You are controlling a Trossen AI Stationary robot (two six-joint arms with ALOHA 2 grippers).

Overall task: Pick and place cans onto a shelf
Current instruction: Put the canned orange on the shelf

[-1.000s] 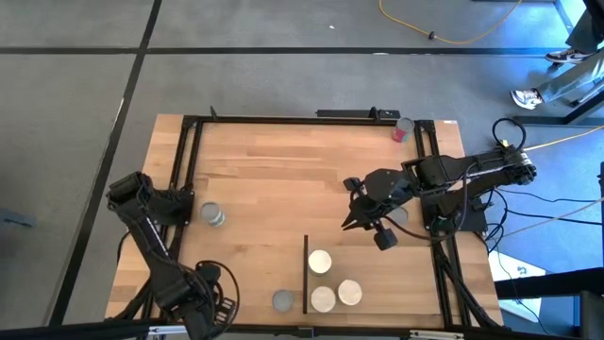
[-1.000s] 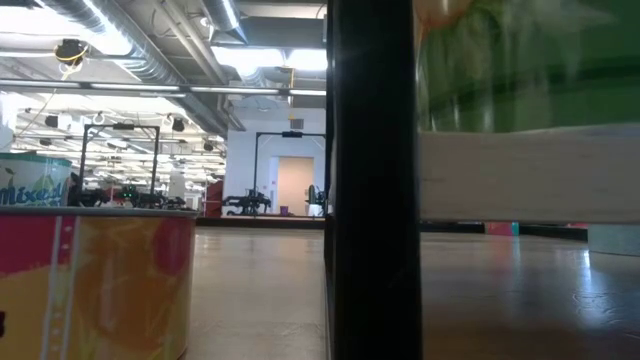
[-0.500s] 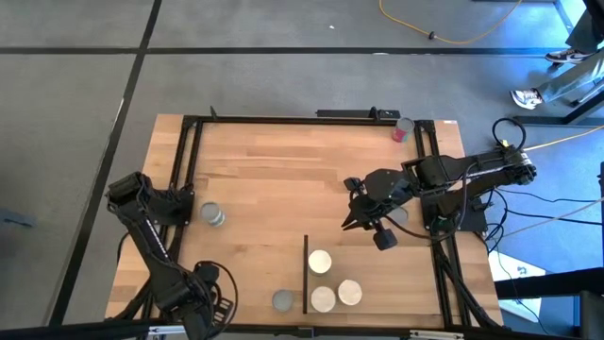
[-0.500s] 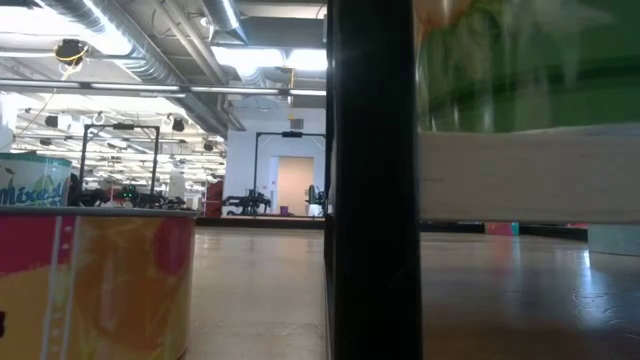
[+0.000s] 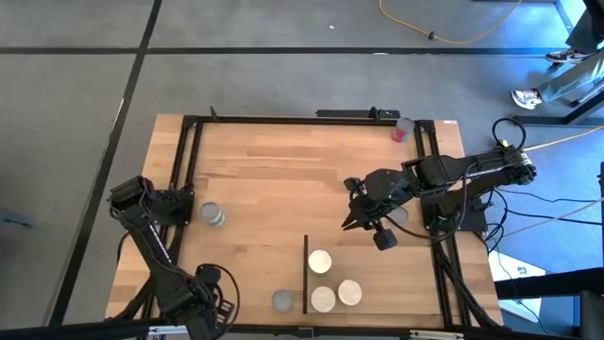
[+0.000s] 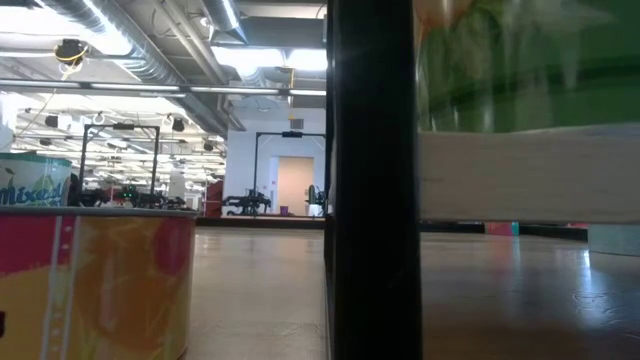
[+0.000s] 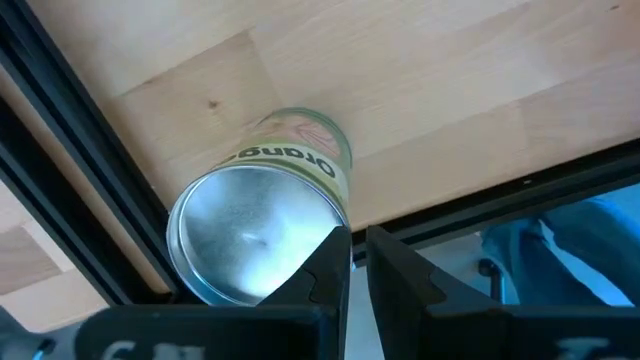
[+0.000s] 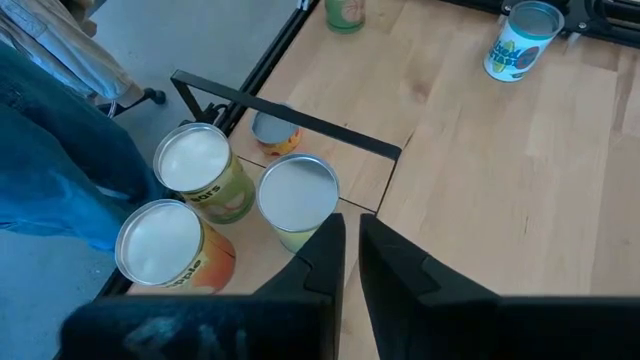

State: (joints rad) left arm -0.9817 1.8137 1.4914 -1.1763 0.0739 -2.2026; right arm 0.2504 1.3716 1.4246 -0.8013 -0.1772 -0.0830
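1. I read this as the gap between placements: three cans (image 5: 331, 281) already stand on the shelf (image 5: 377, 283), and neither arm is carrying one.

2. My right gripper (image 5: 353, 221) hangs over the desk (image 5: 274, 179), clenched to a thin slit and grasping nothing. In its wrist view the shelf group sits just ahead of the fingertips: one cream-topped can (image 8: 297, 195) nearest, two white-topped ones (image 8: 175, 225) beyond it.

3. My left gripper (image 5: 189, 210) is at the desk's left rail, just beside a grey can (image 5: 212, 215). Its wrist view shows the fingers all but touching each other, with the can's silver top (image 7: 250, 235) right at their tips, outside them and not between them. So it too is clenched on nothing.

4. Next move, as I judge it: release the left gripper, bring it over that can so the fingers straddle its sides, then clench and lift. The black rail (image 7: 90, 200) runs close beside the can, so I'd mind finger clearance there.

5. Other loose cans: a grey one (image 5: 282, 300) just outside the shelf's black strip (image 5: 306, 274), a red-sided one (image 5: 403, 129) well beyond the right gripper, and one (image 5: 400, 215) partly hidden under the right arm.

6. Every can I can see stands upright, long axis vertical, flat top facing up. The shelf lies flat, its strip on the edge farthest from the right gripper.
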